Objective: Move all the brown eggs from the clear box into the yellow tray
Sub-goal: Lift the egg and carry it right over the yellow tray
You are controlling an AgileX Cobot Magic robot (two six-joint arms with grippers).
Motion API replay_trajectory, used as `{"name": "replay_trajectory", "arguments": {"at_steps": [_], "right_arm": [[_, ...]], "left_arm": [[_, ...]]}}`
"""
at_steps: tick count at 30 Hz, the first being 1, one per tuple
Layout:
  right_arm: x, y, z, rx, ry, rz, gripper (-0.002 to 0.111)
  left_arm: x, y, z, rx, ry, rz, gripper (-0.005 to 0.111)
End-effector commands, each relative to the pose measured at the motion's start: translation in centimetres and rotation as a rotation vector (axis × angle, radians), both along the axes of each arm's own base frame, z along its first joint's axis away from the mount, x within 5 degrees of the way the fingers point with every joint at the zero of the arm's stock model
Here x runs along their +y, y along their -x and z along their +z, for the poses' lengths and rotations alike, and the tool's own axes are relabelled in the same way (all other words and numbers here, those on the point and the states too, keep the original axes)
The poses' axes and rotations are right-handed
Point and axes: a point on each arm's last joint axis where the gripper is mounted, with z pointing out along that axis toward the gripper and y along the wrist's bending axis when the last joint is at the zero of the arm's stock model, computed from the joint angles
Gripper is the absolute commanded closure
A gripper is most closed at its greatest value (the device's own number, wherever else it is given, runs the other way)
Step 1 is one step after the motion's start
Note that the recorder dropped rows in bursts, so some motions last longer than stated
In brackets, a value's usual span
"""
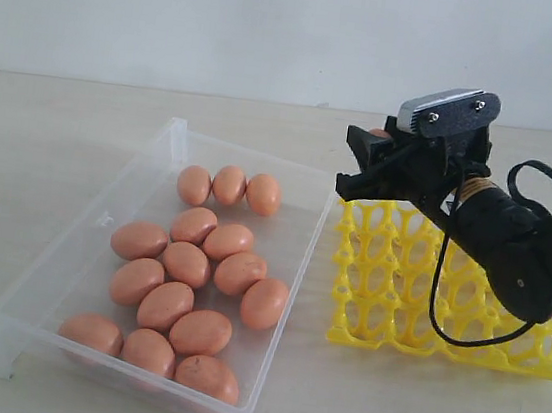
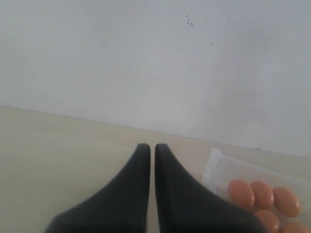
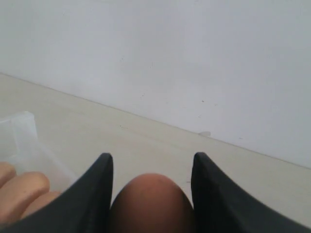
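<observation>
The right end effector [image 3: 151, 162] grips one brown egg [image 3: 151, 204] between its fingers and is raised over the yellow tray [image 1: 388, 281], at the side facing the clear box [image 1: 173, 139]. The other brown eggs [image 1: 186, 264] lie loose on the floor of the clear box, which rests on the tabletop [image 1: 62, 140] just beside the tray. The left end effector [image 2: 151, 146] is closed, fingers nearly touching, holding nothing.

Pale beige tabletop [image 1: 23, 135]; plain white wall [image 1: 179, 13] behind.

No legible text, label, brand, number or sign on anything in any of the views.
</observation>
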Motion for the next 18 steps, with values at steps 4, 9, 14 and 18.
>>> {"name": "replay_trajectory", "arguments": {"at_steps": [4, 9, 14, 18], "right_arm": [[-1.9, -1.4, -1.3, -0.004, -0.051, -0.018, 0.109], [-2.2, -1.9, -1.9, 0.0, -0.04, 0.043, 0.109], [-0.8, -2.7, -2.3, 0.003, -0.038, 0.185, 0.109], [-0.8, -3.1, -3.6, 0.049, -0.049, 0.176, 0.109]], "left_arm": [[0.0, 0.0, 0.1, -0.002, 0.002, -0.004, 0.103], [0.0, 0.0, 0.1, -0.002, 0.002, -0.004, 0.103], [0.0, 0.0, 0.1, -0.002, 0.002, -0.004, 0.103], [0.0, 0.0, 0.1, -0.002, 0.002, -0.004, 0.103]]}}
